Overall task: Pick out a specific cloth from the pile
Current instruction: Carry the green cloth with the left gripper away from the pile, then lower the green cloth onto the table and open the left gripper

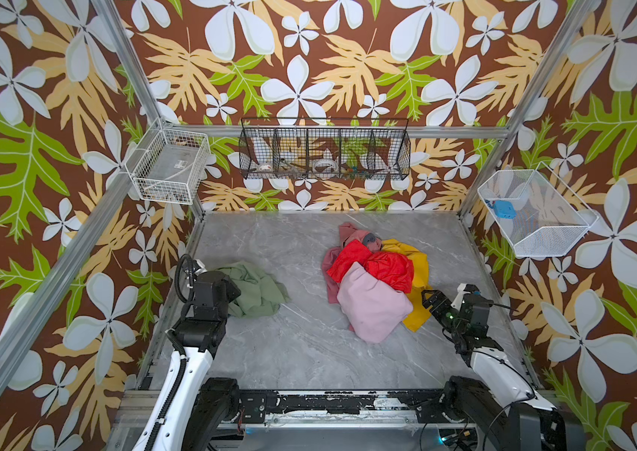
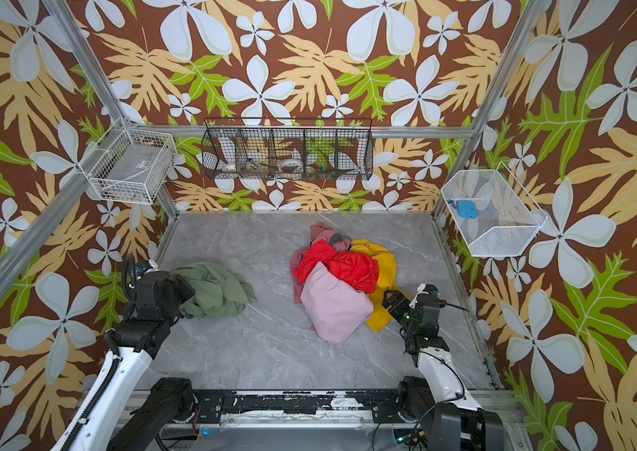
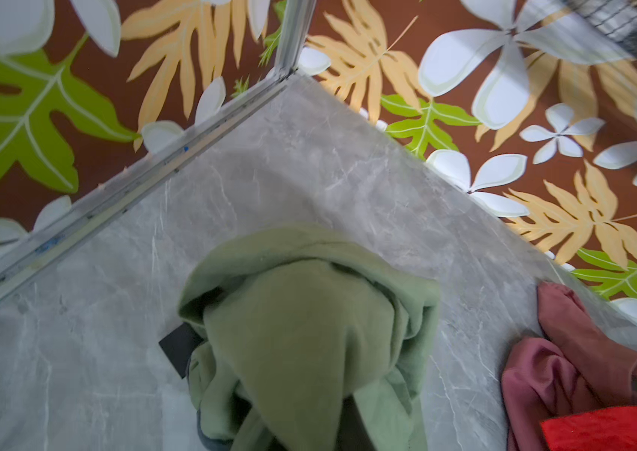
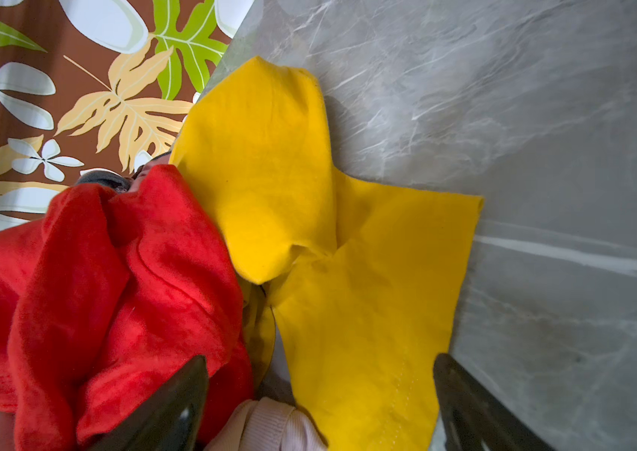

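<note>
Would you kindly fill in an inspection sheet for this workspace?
Surface: grey marble tabletop, no spills seen.
Job's things: sage-green cloth apart from the pile of pink, red, yellow, rose cloths.
Clutter: nothing seen.
Grippers: left gripper shut on sage-green cloth; right gripper open beside the pile.
Cables: black cable loop on left arm.
Surroundings: white wire basket, black wire basket, white mesh basket on floral walls.

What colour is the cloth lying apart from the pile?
Plain sage green; the cloth shows best in the left wrist view.
</note>
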You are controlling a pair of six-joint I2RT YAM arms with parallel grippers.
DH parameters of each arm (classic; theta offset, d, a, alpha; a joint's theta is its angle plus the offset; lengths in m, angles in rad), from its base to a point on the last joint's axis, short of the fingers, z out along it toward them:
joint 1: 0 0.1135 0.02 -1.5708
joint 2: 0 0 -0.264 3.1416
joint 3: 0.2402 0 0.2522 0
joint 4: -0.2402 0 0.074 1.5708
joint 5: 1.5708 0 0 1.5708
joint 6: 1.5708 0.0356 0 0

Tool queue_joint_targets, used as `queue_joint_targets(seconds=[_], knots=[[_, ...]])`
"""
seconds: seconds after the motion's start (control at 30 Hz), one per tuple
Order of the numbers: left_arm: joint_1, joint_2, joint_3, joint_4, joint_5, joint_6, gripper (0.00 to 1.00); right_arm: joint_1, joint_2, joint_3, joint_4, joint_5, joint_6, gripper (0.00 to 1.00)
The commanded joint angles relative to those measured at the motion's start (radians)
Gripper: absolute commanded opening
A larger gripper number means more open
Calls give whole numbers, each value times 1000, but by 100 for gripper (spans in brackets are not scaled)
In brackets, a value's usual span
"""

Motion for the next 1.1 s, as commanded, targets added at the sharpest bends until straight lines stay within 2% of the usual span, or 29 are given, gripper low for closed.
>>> queue_joint_targets(seconds=[0.0,0.17,0.3,0.5,0.67,0.77,0.83,0.97,1.07], knots=[[59,8,-47,-17,57,-95,0,0,8,12,22,-3,-13,90],[141,35,-107,-2,181,-100,0,0,19,11,35,-8,-11,90],[145,93,-150,36,255,-89,11,1,26,-9,70,-5,6,90],[145,244,-163,55,346,-58,16,1,50,-6,87,-7,2,90],[145,311,-146,62,361,-25,38,1,68,4,96,-4,-10,90],[143,320,-138,75,335,-14,58,2,85,6,109,-8,-7,90],[143,324,-131,88,320,-8,67,3,96,7,115,-11,-6,90],[134,370,-104,130,338,7,69,3,107,12,119,-13,-5,90],[90,435,-58,141,312,25,70,6,107,18,116,-12,-5,90]])
